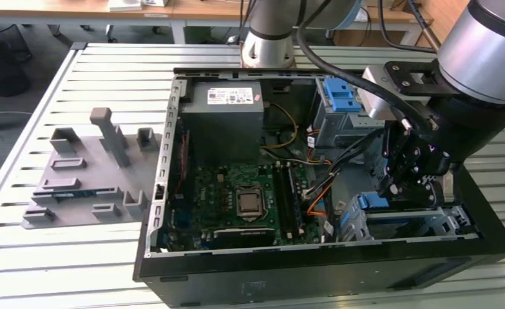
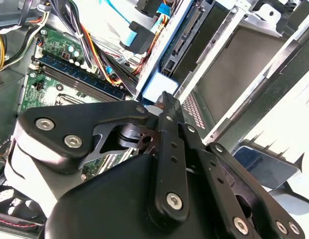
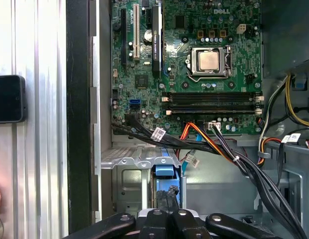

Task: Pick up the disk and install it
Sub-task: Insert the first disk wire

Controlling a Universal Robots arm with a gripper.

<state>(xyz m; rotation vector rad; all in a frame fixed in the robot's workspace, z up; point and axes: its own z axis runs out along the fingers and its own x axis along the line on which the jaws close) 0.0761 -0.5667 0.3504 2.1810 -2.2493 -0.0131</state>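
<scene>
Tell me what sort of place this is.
Probably a robotics lab or test workshop: a robot arm reaches into an open desktop computer case set on a slatted aluminium table, a grey fixture plate lies beside it, and office desks stand behind.

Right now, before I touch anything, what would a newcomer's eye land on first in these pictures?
The open black computer case on the slatted table, its green motherboard laid bare, dominates the exterior view. At that view's right the arm's pincer hangs just above the metal drive cage, right at the blue-framed disk. A grey fixture plate lies outside the case at the exterior view's left.
</scene>
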